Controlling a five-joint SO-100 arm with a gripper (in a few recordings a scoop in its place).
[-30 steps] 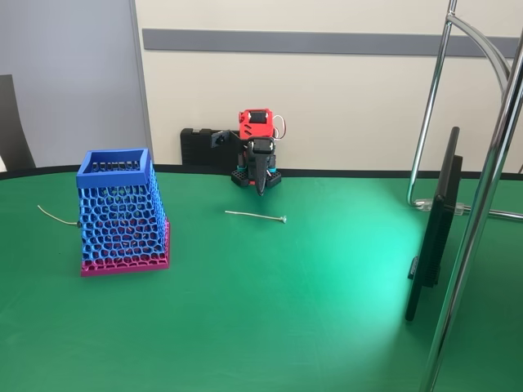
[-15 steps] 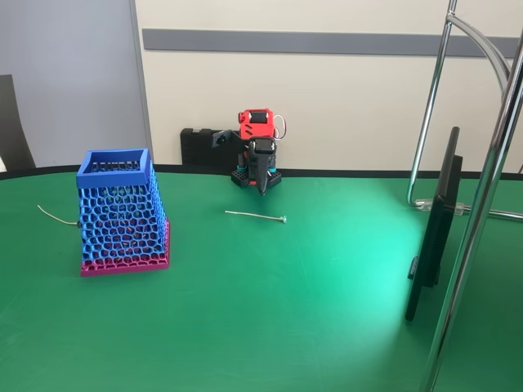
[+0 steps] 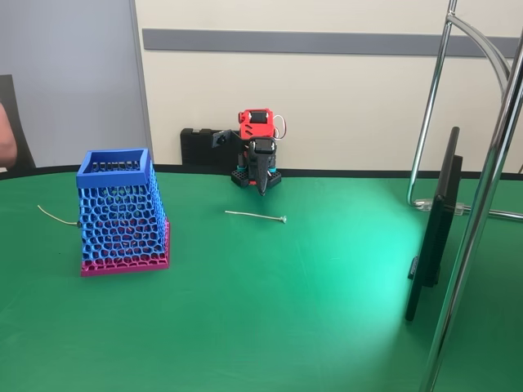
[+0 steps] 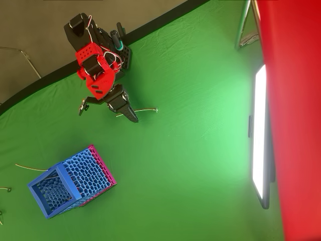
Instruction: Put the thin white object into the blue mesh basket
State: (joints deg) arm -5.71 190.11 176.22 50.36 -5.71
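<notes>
Counter [image 3: 270,318]: a wide green cloth top with a dark rim along its far curved edge; a bright patch of light falls on the right half in the fixed view.
Screen [image 3: 433,229]: a thin dark panel stands edge-on near the counter's right edge, with shiny chrome poles [image 3: 478,237] just beside it.
Blue mesh basket [image 3: 121,214]: stands upright toward the counter's left edge, honeycomb walls, solid blue square rim, pink base; its mouth is open to the top in the overhead view [image 4: 52,193].
Curved wire [image 3: 55,216]: a thin pale wire lies on the cloth just left of the basket, one end reaching its wall.
Thin white object [image 3: 255,216]: lies flat on the green cloth around the middle of the counter toward the far edge, well apart from the basket, knob end to the right; in the overhead view [image 4: 145,110] all of it is in plain sight.
Tool [image 3: 261,186]: dark tip points down, above the cloth and just behind the stick; the fingers look pressed together, holding nothing.
Arm [image 3: 257,143]: red and black, folded over its base at the far edge.
Room: cream wall with a grey band, a grey panel at left.
Person [image 3: 6,135]: a bit of an arm shows at the left edge.
</notes>
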